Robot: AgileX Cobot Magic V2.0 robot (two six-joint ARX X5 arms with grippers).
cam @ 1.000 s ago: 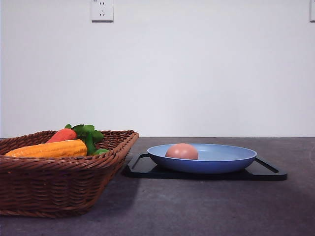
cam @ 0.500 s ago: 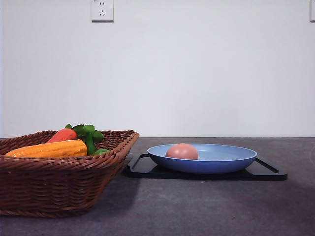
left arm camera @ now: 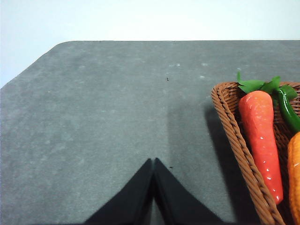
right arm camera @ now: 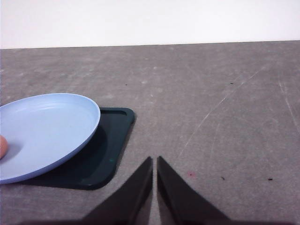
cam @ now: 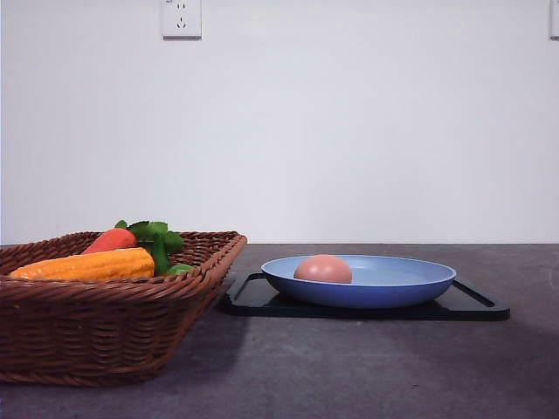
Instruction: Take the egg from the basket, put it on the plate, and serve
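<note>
Above the grey table (left arm camera: 93, 131), the left gripper (left arm camera: 153, 161) and right gripper (right arm camera: 154, 159) hang with jaws pressed together, empty. On the matte light-blue plate (cam: 402, 284), set on a flat black tray (cam: 476, 307), rests the smooth pinkish egg (cam: 323, 269); beside it, the woven wicker basket (cam: 96, 332) holds carrot (left arm camera: 260, 136) and corn (cam: 87, 264).

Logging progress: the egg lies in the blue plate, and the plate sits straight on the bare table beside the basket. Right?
Nearly. The egg does lie in the plate, beside the basket, but the plate sits on a black tray, not on the bare table. The front view shows the tray under it.
</note>
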